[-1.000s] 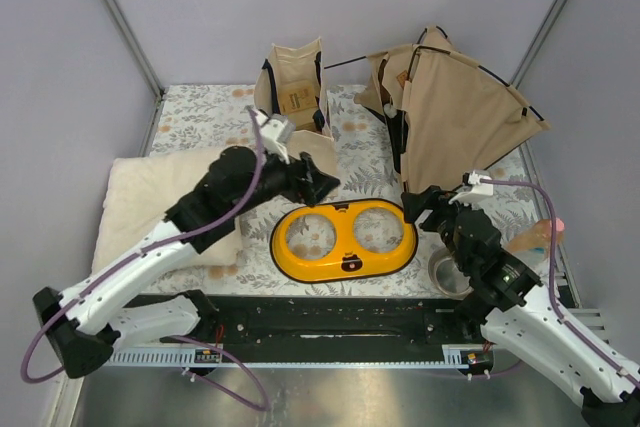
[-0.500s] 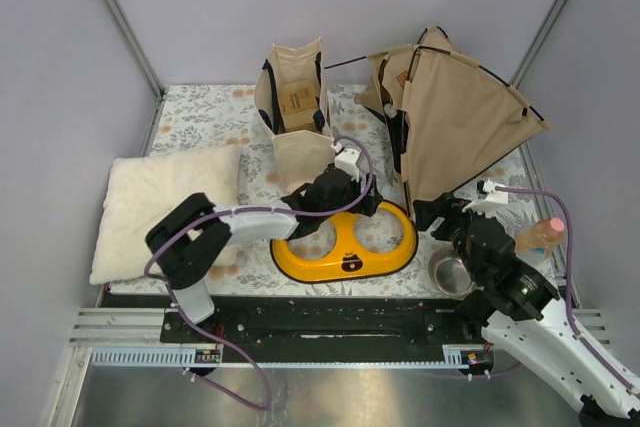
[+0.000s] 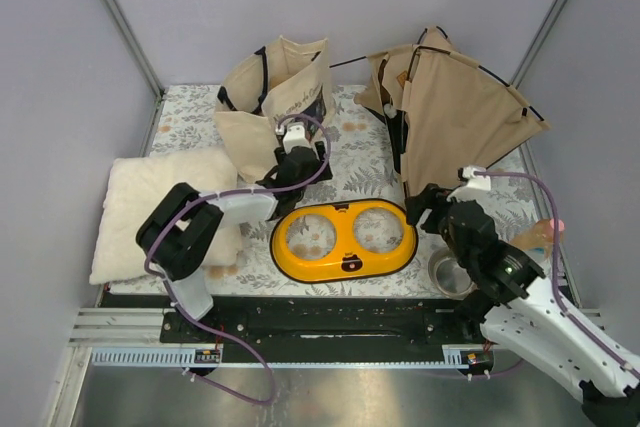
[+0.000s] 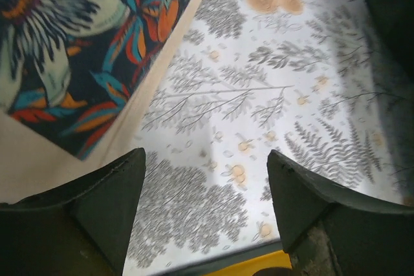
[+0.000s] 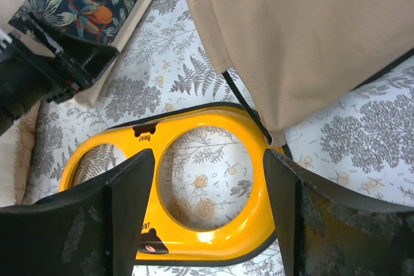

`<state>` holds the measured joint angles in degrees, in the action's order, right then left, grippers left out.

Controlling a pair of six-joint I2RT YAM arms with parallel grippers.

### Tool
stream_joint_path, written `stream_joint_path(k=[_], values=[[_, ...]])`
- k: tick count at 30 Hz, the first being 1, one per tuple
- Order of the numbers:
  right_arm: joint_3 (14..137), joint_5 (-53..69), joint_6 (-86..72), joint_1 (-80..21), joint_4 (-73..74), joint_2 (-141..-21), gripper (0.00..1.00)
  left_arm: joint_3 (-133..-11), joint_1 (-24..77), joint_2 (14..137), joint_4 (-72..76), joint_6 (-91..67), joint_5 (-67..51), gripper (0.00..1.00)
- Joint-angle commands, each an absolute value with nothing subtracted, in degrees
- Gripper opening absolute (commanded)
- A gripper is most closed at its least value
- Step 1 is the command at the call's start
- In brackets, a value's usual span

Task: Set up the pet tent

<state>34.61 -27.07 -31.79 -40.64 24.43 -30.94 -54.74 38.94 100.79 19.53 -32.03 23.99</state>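
Note:
The pet tent (image 3: pixel 460 117) is tan canvas with thin black poles. It stands partly folded at the back right of the floral mat. In the right wrist view its canvas (image 5: pixel 310 30) hangs just beyond my right gripper (image 5: pixel 210 205), which is open and empty over the yellow bowl holder (image 5: pixel 213 224). In the top view the right gripper (image 3: pixel 430 209) sits at the tent's front lower corner. My left gripper (image 3: pixel 290 175) is open and empty, low over the mat beside the beige tote bag (image 3: pixel 265 107). In its own view the left gripper (image 4: pixel 207 211) has the bag's flowered outer print at its left.
The yellow two-hole bowl holder (image 3: pixel 345 239) lies at the front centre. A cream pillow (image 3: pixel 160 207) lies at the left. A metal bowl (image 3: pixel 445 272) and a bottle (image 3: pixel 540 237) sit at the front right. The tote bag leans to the left, mouth open.
The left gripper moved from the yellow holder back towards the tote bag. The bag now leans left and gapes wider. The right gripper barely moved.

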Motion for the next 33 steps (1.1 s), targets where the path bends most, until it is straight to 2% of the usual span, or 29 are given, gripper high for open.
stream_joint_path(k=[1, 7, 12, 17, 24, 29, 31, 33], values=[[41.82, -29.35, -29.1, -40.43, 16.8, -39.35, 0.76, -50.72, 39.29, 95.72, 20.91, -31.64, 27.17, 0.79], [57.53, -34.35, -19.44, -39.38, 12.31, -55.17, 0.8, -46.33, 39.9, 90.45, 29.08, -31.2, 7.14, 0.78], [73.89, -39.2, -10.74, -36.39, 11.52, -70.2, 0.82, -43.95, 41.83, 85.7, 29.27, -32.34, 2.73, 0.78], [87.52, -43.33, -7.13, -32.53, 15.55, -83.47, 0.75, -40.0, 43.24, 80.08, 27.69, -33.66, 1.93, 0.78], [94.21, -40.78, -1.23, -30.15, 17.39, -92.27, 0.72, -39.72, 43.15, 67.16, 12.32, -28.92, 5.36, 0.79], [94.4, -41.13, -2.19, -28.92, 18.54, -95.18, 0.72, -39.2, 43.24, 62.23, 7.74, -28.04, 7.29, 0.8], [93.96, -40.78, -2.9, -28.39, 18.46, -95.53, 0.68, -38.68, 43.24, 60.92, 7.03, -28.12, 7.91, 0.8], [93.87, -40.08, -3.51, -27.78, 18.54, -95.89, 0.6, -37.97, 43.24, 59.95, 6.6, -28.3, 8.43, 0.8]])
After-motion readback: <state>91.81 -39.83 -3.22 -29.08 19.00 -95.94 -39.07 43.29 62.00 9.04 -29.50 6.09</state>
